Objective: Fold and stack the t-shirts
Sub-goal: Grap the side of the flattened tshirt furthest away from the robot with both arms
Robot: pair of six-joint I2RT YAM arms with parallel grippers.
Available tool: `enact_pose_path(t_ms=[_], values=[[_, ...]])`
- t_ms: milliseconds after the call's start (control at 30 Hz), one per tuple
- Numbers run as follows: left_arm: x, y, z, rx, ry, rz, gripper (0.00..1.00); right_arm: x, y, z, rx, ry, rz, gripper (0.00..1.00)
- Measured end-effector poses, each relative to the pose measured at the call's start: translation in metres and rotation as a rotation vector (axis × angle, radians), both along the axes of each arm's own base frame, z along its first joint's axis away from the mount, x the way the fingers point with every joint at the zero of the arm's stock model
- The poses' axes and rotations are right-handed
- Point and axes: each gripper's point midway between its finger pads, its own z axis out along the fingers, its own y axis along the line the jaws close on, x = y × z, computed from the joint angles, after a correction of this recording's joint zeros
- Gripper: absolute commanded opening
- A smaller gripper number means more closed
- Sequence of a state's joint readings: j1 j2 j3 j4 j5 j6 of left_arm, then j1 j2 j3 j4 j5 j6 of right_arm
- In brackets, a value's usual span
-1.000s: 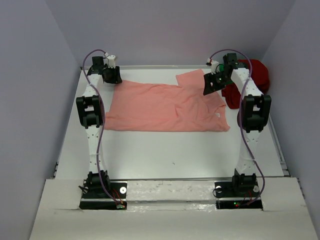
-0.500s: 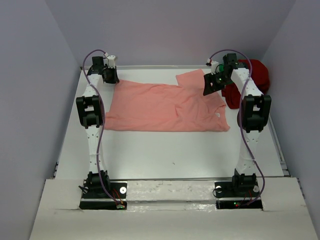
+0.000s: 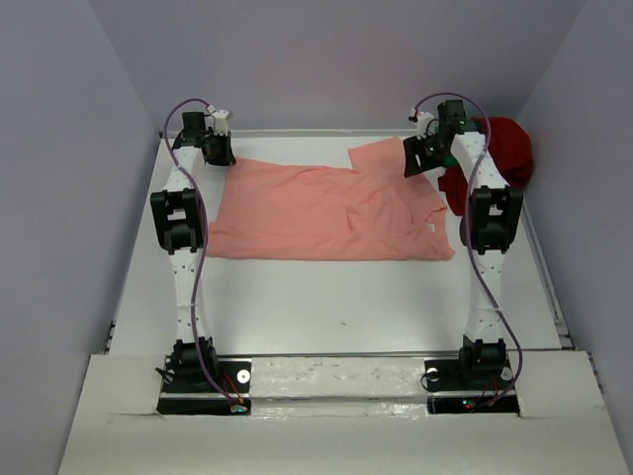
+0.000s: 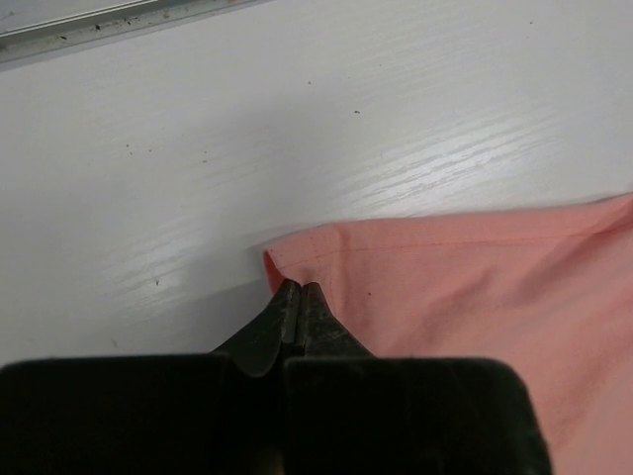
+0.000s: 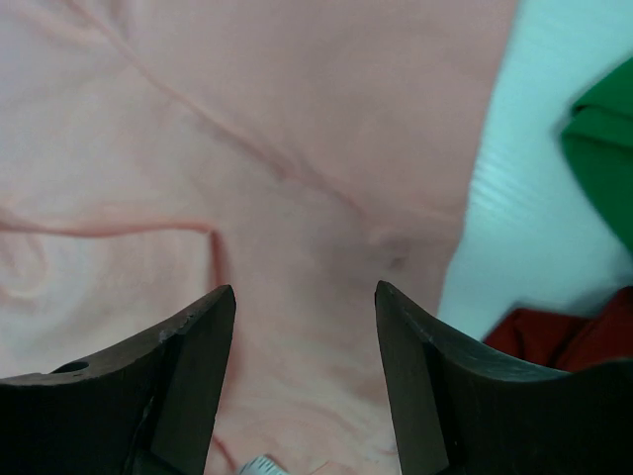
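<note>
The salmon-pink t-shirt [image 3: 326, 213] lies spread flat across the far half of the table, its white neck tag [image 3: 432, 229] at the right. My left gripper [image 3: 220, 150] is at the shirt's far left corner. In the left wrist view its jaws [image 4: 299, 289] are shut on that corner of the pink cloth [image 4: 465, 287], which puckers up at the tips. My right gripper [image 3: 420, 158] hangs open over the shirt's far right part [image 5: 277, 119], with nothing between its fingers [image 5: 305, 297]. The dark red t-shirt [image 3: 504, 148] is bunched at the far right. A green t-shirt [image 5: 603, 148] shows beside it.
A metal rail [image 4: 119, 20] runs along the table's far edge just beyond the left gripper. Walls enclose the table on the left, right and back. The near half of the white table [image 3: 336, 297] carries only the two arm bases.
My left gripper has closed from partly open to shut on the shirt's corner. My right gripper has moved toward the far edge, staying open.
</note>
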State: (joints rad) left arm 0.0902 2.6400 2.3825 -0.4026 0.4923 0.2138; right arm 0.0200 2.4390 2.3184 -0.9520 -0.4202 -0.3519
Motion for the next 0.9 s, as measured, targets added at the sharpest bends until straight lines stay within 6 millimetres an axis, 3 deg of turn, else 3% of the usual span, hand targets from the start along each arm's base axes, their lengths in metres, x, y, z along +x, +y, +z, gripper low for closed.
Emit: enact_pose_path(t_ms=[167, 433, 600, 900], values=[[-0.002, -0.002, -0.001, 0.004, 0.007, -0.008, 0.0, 0.032, -0.017, -0.008, -0.082, -0.07, -0.067, 0.6], [-0.003, -0.003, -0.005, 0.003, 0.008, -0.015, 0.0, 0.043, -0.033, -0.049, -0.161, -0.04, -0.13, 0.58], [-0.003, -0.002, -0.005, 0.013, 0.004, -0.022, 0.0, 0.053, -0.033, -0.041, -0.156, -0.074, -0.142, 0.58], [-0.005, -0.003, -0.005, 0.016, 0.006, -0.028, 0.0, 0.06, -0.032, -0.05, -0.15, -0.083, -0.141, 0.51]])
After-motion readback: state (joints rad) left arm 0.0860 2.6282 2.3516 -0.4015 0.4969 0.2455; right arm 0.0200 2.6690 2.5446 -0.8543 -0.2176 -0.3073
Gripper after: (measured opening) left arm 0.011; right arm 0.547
